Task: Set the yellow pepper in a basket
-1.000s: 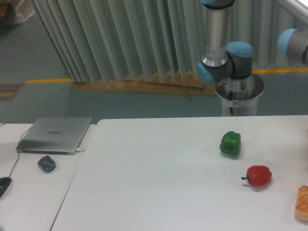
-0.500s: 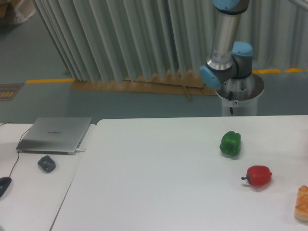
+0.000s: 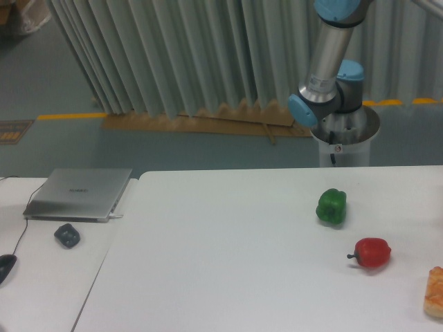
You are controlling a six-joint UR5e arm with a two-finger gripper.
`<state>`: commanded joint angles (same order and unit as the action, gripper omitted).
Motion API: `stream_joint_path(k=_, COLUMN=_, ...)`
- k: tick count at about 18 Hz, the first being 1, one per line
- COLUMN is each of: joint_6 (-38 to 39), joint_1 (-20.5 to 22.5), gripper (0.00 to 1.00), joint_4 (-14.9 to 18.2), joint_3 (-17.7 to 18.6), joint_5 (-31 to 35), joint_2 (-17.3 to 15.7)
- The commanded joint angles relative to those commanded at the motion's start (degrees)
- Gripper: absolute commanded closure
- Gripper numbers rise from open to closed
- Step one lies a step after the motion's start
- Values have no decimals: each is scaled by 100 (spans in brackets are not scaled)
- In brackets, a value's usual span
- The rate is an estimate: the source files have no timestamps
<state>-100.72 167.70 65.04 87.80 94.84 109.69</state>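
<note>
A robot lab or test room

We see a robot arm (image 3: 325, 62) with blue joints bolted on a round metal stand (image 3: 345, 138) behind a big white table (image 3: 228, 270). We see a bare grey-green floor with a yellow line (image 3: 69, 116) painted on it, and a folded grey screen (image 3: 173, 55) standing like a wall. On a side desk (image 3: 41, 277) lie a closed laptop (image 3: 79, 194) and a mouse (image 3: 5, 266) with a cable.

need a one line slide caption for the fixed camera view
UR5e arm behind a white table with a green pepper, red pepper and closed laptop; no yellow pepper or basket visible.
</note>
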Motion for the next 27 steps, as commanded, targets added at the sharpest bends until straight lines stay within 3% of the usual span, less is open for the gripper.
stream_joint_path(k=6, joint_6=53, joint_1=-271, gripper=0, joint_4=26, joint_3=-97, joint_5=61, joint_2=-79)
stream_joint_path(k=10, joint_6=79, joint_1=-649, gripper=0, joint_4=79, joint_3=209, joint_5=-78, joint_2=-281)
stream_joint_path(k=12, joint_6=114, joint_1=-808, gripper=0, joint_4=131, joint_3=378, joint_5=-263, joint_2=-561)
stream_joint_path(k=15, joint_6=175, joint_1=-1116, gripper=0, joint_4=1095, joint_3=378, joint_5=-554, joint_2=-668)
stream_joint_path(k=19, joint_6=271, joint_1=-1414, gripper=0, joint_4=1949, joint_3=430, joint_5=-545, joint_2=-1036)
stream_joint_path(k=27, joint_6=729, joint_1=-1573, gripper=0, joint_4=2004, joint_3=369, joint_5=-536, joint_2=-1055)
